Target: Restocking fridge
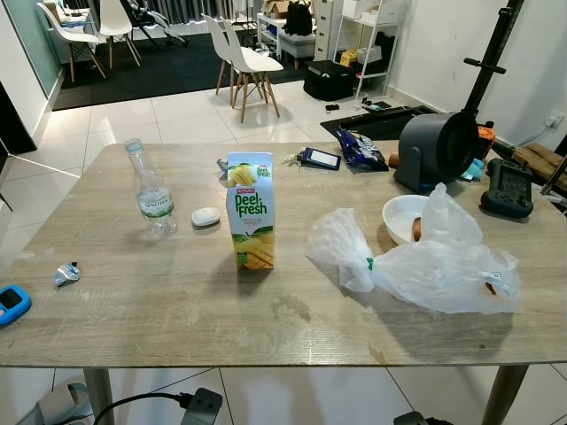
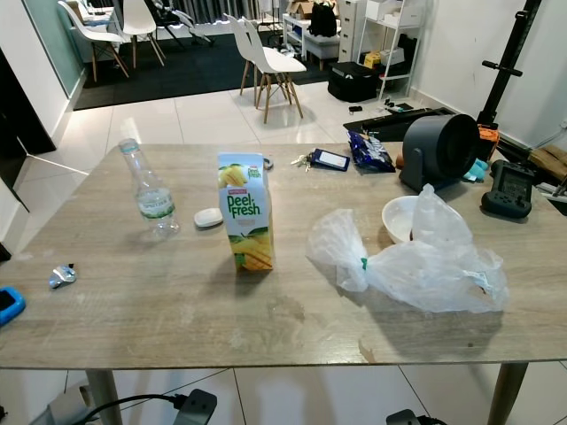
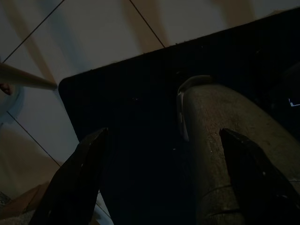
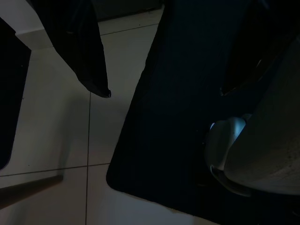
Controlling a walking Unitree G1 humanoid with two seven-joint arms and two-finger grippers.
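A Peel Fresh juice carton (image 1: 251, 211) stands upright near the middle of the wooden table (image 1: 177, 310). To its left stands a clear plastic water bottle (image 1: 151, 189), with a small white object (image 1: 205, 216) between them. At the right lies a clear plastic bag (image 1: 425, 261) beside a white bowl (image 1: 400, 218). My left gripper (image 3: 159, 178) hangs open over a dark mat and floor tiles. My right gripper (image 4: 164, 91) also hangs open above the tiled floor.
A dark round fan (image 1: 440, 147), a black handheld device (image 1: 507, 188), a snack packet (image 1: 361, 148), keys and a blue key tag sit along the table's far side. A blue item (image 1: 12, 304) lies at the left edge. White chairs (image 1: 248, 64) stand beyond.
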